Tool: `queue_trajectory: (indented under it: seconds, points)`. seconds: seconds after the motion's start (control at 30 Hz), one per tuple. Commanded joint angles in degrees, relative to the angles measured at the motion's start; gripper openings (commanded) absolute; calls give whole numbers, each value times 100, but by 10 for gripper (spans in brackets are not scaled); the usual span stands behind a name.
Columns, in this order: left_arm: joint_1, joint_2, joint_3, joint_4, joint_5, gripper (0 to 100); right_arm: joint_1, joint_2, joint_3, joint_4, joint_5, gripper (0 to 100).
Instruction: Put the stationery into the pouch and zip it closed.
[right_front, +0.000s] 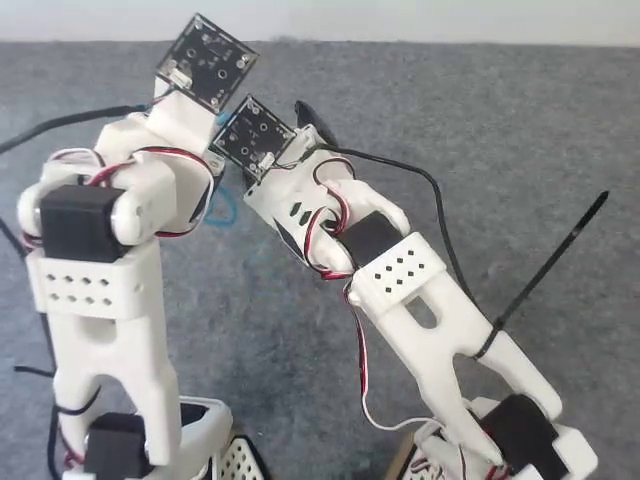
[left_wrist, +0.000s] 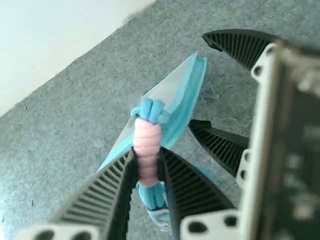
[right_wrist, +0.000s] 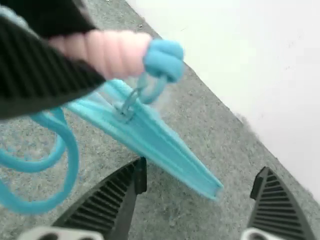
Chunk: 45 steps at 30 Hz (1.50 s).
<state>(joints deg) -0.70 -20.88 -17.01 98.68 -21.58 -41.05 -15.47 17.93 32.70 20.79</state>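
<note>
Closest to the left wrist camera, the left gripper (left_wrist: 147, 159) pinches a ribbed pink zipper pull (left_wrist: 146, 135), its jaws pressed against it from both sides. A blue cord (left_wrist: 151, 109) ties the pull to the slider of a light-blue pouch (left_wrist: 177, 97), which slants edge-up over the grey carpet (left_wrist: 65, 115). Just beyond, the right gripper (right_wrist: 201, 170) has its jaws spread wide around the pouch's far end; whether they touch it cannot be told. Past the carpet rises a white wall (left_wrist: 45, 35).
</note>
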Motion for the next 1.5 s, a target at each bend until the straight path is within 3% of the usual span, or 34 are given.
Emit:
queue_trajectory:
  seconds: [0.0,0.13,0.23,0.43,0.67,1.07,1.47]
  points:
    - [-26,-26,-66,185,-53,9,-48,-84,-360,-101,79,333]
    - [-26,-26,-66,193,-62,9,-48,-92,-352,-92,105,336]
    - [-26,-26,-57,202,-70,9,-40,-92,-343,198,756,344]
    - [-26,-79,321,202,-193,9,119,-180,-369,778,1301,526]
    - [9,-79,593,202,-229,9,136,-136,-334,971,1319,452]
    - [26,-545,690,185,-264,9,127,-426,475,857,809,450]
    - [396,-932,1349,193,-396,9,215,-40,-62,1516,387,449]
